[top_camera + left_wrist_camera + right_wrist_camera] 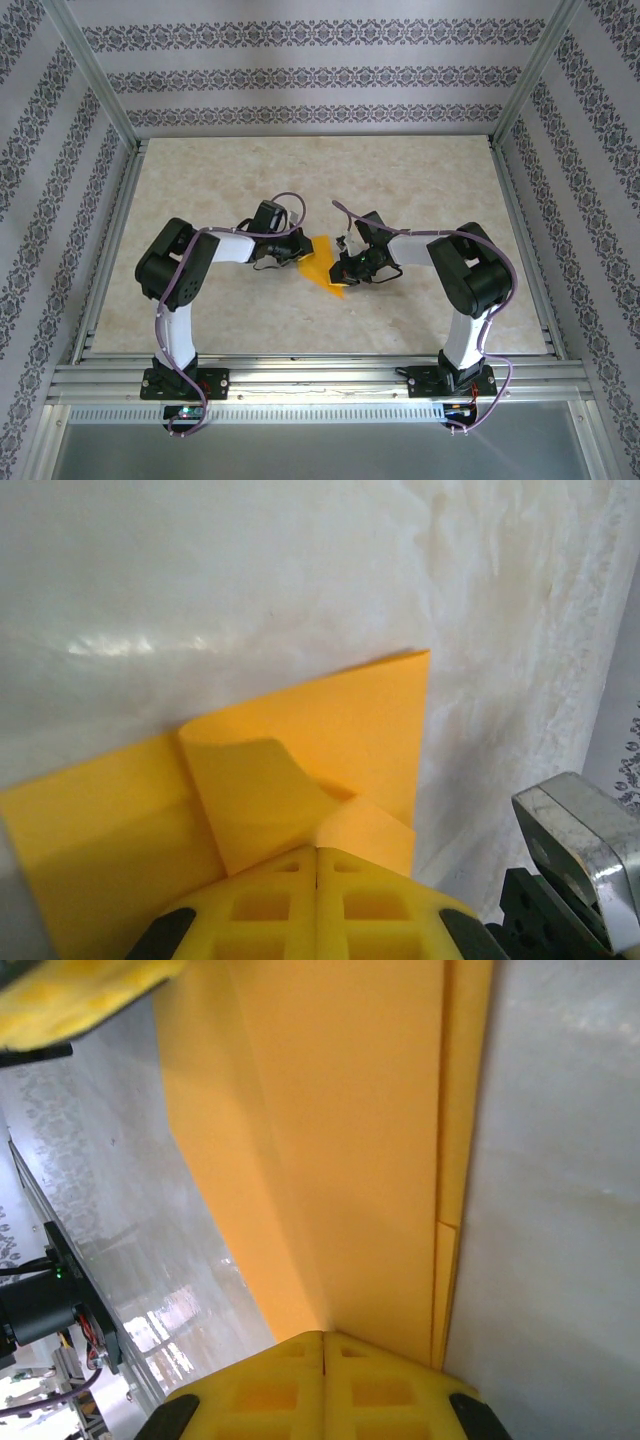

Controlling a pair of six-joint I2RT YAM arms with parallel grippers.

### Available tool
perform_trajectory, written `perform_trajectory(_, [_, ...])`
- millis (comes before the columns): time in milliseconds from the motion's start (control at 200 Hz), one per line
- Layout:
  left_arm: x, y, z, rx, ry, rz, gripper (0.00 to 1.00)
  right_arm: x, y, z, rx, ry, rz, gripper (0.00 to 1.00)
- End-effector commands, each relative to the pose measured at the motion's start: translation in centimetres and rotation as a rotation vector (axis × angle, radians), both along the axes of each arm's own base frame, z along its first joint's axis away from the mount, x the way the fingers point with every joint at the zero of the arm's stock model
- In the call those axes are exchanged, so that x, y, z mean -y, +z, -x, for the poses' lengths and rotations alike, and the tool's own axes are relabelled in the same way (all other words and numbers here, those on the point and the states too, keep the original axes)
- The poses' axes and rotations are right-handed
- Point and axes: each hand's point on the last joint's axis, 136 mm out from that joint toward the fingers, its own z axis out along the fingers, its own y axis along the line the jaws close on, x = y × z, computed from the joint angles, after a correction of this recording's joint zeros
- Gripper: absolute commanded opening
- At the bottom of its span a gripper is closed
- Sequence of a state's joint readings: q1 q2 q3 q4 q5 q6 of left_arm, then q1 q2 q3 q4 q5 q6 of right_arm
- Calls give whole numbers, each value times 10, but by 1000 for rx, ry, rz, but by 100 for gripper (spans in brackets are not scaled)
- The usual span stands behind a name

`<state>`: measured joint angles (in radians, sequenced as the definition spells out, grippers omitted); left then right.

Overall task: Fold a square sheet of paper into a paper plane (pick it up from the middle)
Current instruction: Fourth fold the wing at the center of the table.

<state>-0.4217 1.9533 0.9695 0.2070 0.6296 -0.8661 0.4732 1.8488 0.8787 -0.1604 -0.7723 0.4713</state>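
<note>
1. You have the square sheet of paper (318,265), partly folded, at the centre of the table (200,200) between both arms; gripping it from two sides probably steadies it for creasing.
2. Left gripper (317,858): jaws pressed together, pinching a curled flap; the rest of the sheet lies flat.
3. Right gripper (324,1340): jaws pressed together on the sheet's layered edge.
4. Pose: elbows out, forearms angled inward, wrists low over the table; the grippers face each other, near but apart.

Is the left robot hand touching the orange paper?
Touching. In the left wrist view the left gripper is shut, and its yellow fingers pinch a curled flap of the orange paper right at their tips.
</note>
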Motion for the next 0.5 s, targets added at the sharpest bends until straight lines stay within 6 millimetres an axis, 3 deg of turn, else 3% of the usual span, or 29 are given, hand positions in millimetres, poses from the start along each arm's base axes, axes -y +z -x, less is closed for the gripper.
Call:
perform_trajectory(0, [-49,-25,-25,-9,105,-142,4,27,-34,30,-130,-9,135,0])
perform_trajectory(270, [-63,-17,-41,-11,122,-158,4,26,-32,31,-130,1,130,0])
perform_trajectory(495, [-59,12,-47,39,118,-138,4,26,-31,30,-130,0,127,0])
